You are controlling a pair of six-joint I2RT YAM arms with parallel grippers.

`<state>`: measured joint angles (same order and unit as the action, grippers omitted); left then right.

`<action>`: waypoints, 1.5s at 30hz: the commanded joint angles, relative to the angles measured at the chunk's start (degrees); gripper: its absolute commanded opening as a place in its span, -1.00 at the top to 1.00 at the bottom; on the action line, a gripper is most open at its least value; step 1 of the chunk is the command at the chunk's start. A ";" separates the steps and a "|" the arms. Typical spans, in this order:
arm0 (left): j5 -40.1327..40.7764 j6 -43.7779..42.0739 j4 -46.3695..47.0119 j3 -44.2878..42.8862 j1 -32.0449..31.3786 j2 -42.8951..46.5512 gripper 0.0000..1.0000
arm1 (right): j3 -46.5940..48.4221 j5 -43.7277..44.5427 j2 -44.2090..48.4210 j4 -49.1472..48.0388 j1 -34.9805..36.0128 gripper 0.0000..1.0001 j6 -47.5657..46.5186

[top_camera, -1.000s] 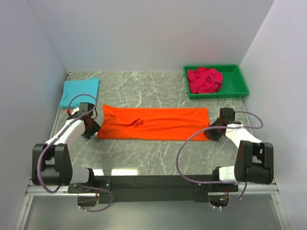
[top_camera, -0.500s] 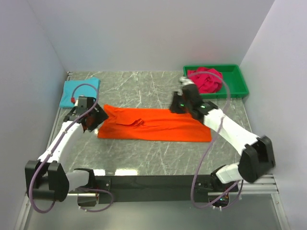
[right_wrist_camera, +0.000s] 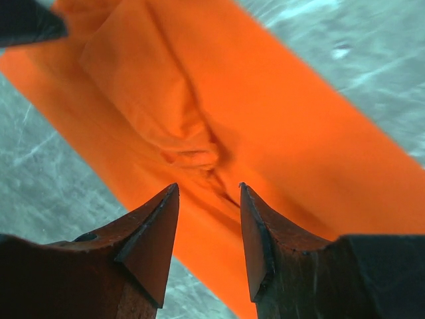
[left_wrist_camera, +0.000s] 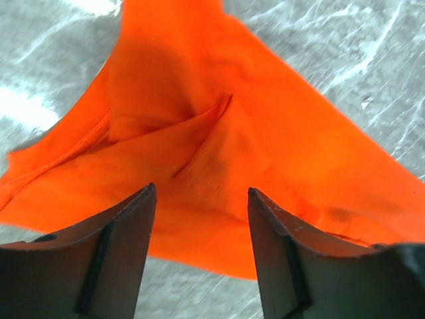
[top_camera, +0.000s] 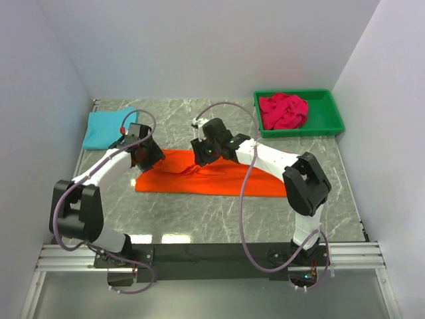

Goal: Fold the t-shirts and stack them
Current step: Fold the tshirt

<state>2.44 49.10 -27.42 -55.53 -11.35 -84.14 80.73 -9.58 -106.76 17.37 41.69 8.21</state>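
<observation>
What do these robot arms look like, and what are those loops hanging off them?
The left arm and right arm are built of white links with chunky black joints. A thin purplish-grey cable loops loosely along each. The left end effector and right end effector each have two dark, wedge-shaped fingers tapering to blunt tips.

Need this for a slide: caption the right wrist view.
Open right gripper above a bunched wrinkle in the orange t-shirt on the marble table.

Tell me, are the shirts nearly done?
Not yet. The blue shirt lies folded. The orange shirt is a long strip, with the left gripper and right gripper open over it. The pink shirt sits crumpled in the green bin; nothing is stacked.
</observation>
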 commanded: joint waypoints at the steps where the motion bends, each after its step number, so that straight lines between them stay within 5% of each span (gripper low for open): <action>1: 1.08 0.73 2.46 -2.92 -1.04 -1.99 -0.23 | 1.89 -0.89 -0.37 -3.74 2.07 0.01 -0.56; 23: 9.07 0.73 3.86 -2.22 -4.03 -10.43 0.29 | 3.20 4.93 -6.35 -7.44 3.48 -0.04 6.03; 45: 9.34 1.08 4.13 -1.87 -4.11 -12.72 0.39 | 7.15 15.29 -10.92 -5.77 7.52 -0.04 5.77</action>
<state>10.44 50.24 -24.23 -57.34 -15.22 -96.66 84.20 0.95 -116.73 11.75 48.01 13.82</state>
